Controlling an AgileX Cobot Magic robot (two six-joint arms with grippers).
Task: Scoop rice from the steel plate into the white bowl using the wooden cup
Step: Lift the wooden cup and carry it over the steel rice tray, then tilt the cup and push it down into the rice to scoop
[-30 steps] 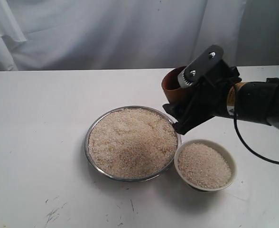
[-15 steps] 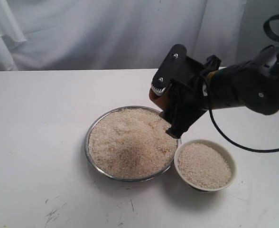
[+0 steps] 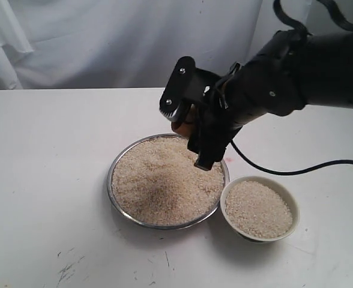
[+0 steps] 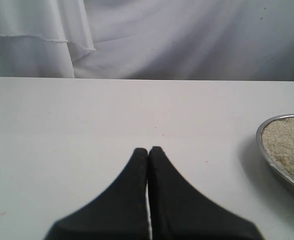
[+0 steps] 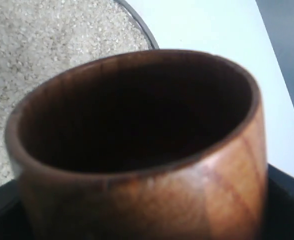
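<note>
The steel plate (image 3: 111, 180) sits mid-table, heaped with rice (image 3: 158, 180). Just to its right stands the white bowl (image 3: 294, 210), holding rice (image 3: 257, 209) nearly up to its rim. My right gripper (image 3: 186, 137) is shut on the wooden cup (image 3: 181, 126) and holds it tilted over the plate's far right part, well above the grains. In the right wrist view the wooden cup (image 5: 137, 165) fills the frame; its inside is dark and no rice shows in it. Rice (image 5: 47, 45) lies beyond it. My left gripper (image 4: 148, 150) is shut over bare table, left of the steel plate (image 4: 261, 145).
White cloth (image 3: 134, 42) hangs behind the table. A black cable (image 3: 296, 171) trails from my right arm across the table behind the bowl. The white tabletop (image 3: 44, 180) spreads left of the plate, with small dark marks (image 3: 65, 270) near the front.
My right gripper has carried the cup left and downward, from beside the plate's far right rim to over the rice. Plate, bowl and left gripper have stayed put.
</note>
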